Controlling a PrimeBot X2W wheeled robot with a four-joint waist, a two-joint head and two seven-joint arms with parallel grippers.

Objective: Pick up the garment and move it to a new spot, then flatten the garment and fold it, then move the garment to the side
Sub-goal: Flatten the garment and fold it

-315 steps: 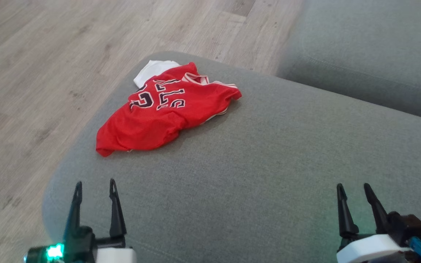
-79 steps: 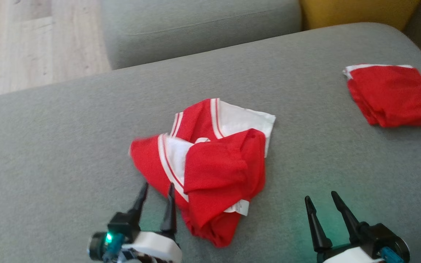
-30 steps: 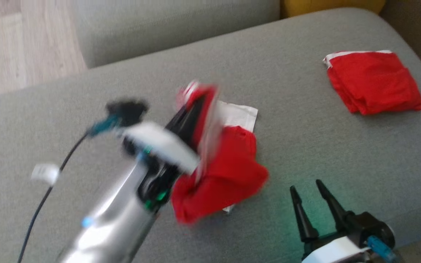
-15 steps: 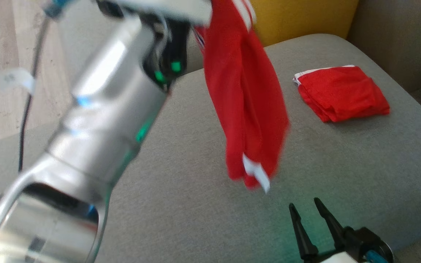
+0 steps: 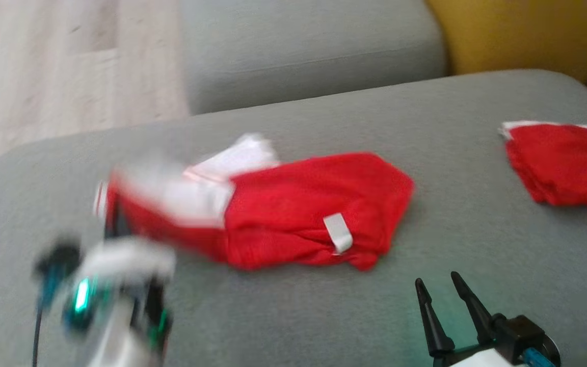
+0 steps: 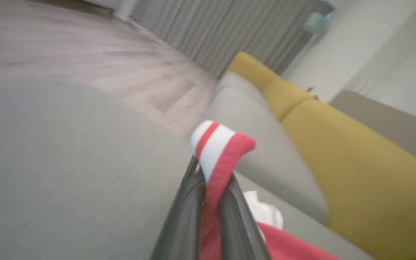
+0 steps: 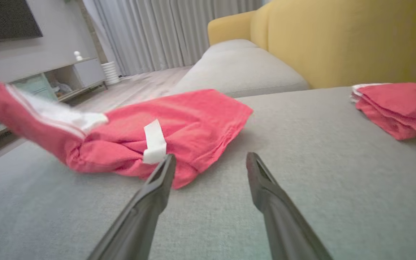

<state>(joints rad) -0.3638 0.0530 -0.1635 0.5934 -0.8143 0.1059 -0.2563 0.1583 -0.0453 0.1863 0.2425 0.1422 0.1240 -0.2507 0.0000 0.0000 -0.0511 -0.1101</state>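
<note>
Caught mid-laying-down: my left gripper (image 6: 208,178), at the bottom centre of the left wrist view, is clamped on the garment (image 5: 319,214). Its 2 dark fingers are pressed together with red cloth pinched between them. A fold of white trim (image 6: 211,142) with 1 red stripe pokes out above the tips. In the head view that gripper is a blur at the lower left of the frame, at the garment's left end.

The garment stretches across the middle of the frame on the grey seat (image 5: 293,316), its red bulk bunched to the right and its white-lined part to the left. A white tag (image 5: 338,233) shows near the lower edge of the red bulk. In the right wrist view the bulk rests on the seat while the left end rises off it toward the frame's left edge. In the head view blur hides whether that end touches the seat.

My right gripper (image 5: 437,279) sits at the lower right of the head view, over the seat. Its 2 fingers are apart and hold nothing, and it is near the garment's lower right corner but not touching it.

A folded red pile (image 5: 563,163) lies at the right edge, well apart from the garment. A yellow cushion (image 5: 517,35) takes the upper right, pale wood floor (image 5: 44,66) the upper left.
</note>
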